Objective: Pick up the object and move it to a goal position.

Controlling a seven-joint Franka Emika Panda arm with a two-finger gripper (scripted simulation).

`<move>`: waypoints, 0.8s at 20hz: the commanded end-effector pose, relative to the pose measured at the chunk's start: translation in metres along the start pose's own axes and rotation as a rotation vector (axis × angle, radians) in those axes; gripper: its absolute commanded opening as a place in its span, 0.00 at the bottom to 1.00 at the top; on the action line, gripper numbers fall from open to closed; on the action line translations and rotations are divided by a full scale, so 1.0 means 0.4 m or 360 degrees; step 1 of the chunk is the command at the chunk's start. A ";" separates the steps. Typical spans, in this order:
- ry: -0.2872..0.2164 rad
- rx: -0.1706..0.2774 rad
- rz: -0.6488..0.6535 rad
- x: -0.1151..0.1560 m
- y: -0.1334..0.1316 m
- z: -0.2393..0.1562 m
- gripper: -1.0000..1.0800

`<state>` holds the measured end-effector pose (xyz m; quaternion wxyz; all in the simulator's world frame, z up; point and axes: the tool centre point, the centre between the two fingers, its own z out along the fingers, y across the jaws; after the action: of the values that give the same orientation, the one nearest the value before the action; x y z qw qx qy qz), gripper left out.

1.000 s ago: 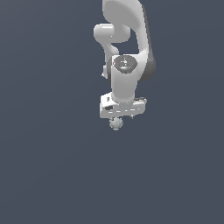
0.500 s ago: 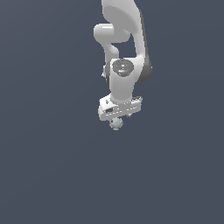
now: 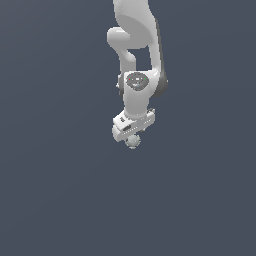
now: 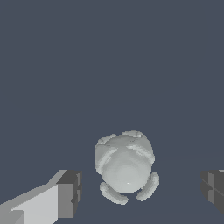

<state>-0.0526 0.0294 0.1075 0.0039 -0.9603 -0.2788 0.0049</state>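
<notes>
White two-fingered gripper [image 4: 139, 192] stands with jaws wide apart, dark pads [image 4: 70, 192] clear of the target on both sides. Small pale grey-white lumpy ball [image 4: 126, 166] sits between the fingers, touching neither. From the exterior view I see that ball [image 3: 132, 142] directly under the white arm's [image 3: 136, 50] gripper [image 3: 131, 136], over plain dark grey ground [image 3: 55, 195].

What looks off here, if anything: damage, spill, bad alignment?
Nothing stands out. The small pale ball sits whole between the gripper's two fingers, which stand wide apart and clear of it on both sides. In the exterior view the gripper hangs right over the ball. No spill or damage shows.
</notes>
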 end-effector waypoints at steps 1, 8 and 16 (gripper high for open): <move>0.0003 -0.0006 -0.0095 -0.012 -0.003 0.013 0.96; 0.0008 -0.0015 -0.0266 -0.033 -0.009 0.038 0.96; 0.0009 -0.0017 -0.0315 -0.040 -0.011 0.045 0.96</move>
<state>-0.0689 0.0246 0.0896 0.0002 -0.9281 -0.3724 0.0004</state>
